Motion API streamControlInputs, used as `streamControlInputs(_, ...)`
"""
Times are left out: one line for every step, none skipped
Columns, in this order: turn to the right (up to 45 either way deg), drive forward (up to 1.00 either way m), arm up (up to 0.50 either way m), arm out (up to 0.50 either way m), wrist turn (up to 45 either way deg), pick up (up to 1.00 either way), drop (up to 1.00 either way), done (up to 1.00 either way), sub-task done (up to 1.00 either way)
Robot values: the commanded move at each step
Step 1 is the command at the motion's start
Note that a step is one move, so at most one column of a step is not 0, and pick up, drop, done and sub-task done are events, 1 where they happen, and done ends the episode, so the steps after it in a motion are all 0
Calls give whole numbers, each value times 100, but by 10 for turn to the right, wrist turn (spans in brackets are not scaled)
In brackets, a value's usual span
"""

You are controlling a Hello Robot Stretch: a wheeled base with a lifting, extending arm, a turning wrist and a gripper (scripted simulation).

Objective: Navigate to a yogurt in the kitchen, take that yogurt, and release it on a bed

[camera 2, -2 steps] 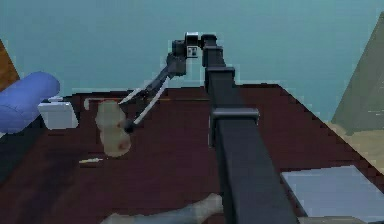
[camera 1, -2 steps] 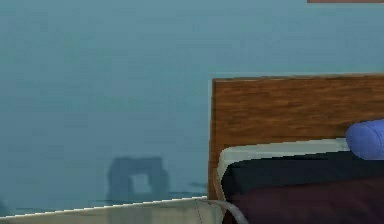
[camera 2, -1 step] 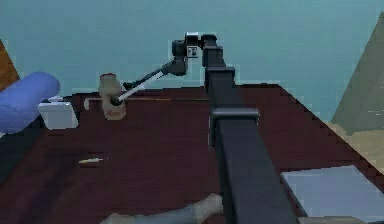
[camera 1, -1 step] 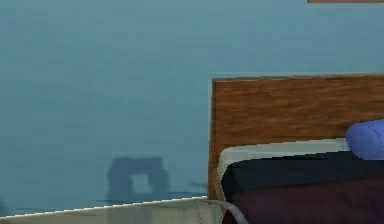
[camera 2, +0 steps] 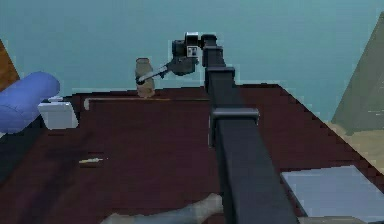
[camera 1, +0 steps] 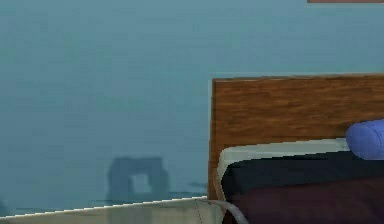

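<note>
The gripper [camera 2: 158, 72] is hovering far out across the bed [camera 2: 150, 140], with the yogurt [camera 2: 146, 88], a small tan shape, showing just left at its fingertips by the far edge. Whether it is holding the yogurt cannot be told.

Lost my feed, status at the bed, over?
End effector toward bed far edge. Small tan cup at its tip, hold unclear. Blue pillow, white box well aside.

Teal wall [camera 1: 100, 80] covers the forward view's left and top, with a wooden headboard [camera 1: 300, 110] and blue pillow [camera 1: 370, 138] at right; in the arm side view a maroon-covered bed [camera 2: 150, 150] spans the middle, with tan floor [camera 2: 360, 140] at right edge.
</note>
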Motion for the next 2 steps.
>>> streamControlInputs(0,0,0,0,90,0,0,0,0)
streamControlInputs(0,0,-20,0,0,0,0,0,0)
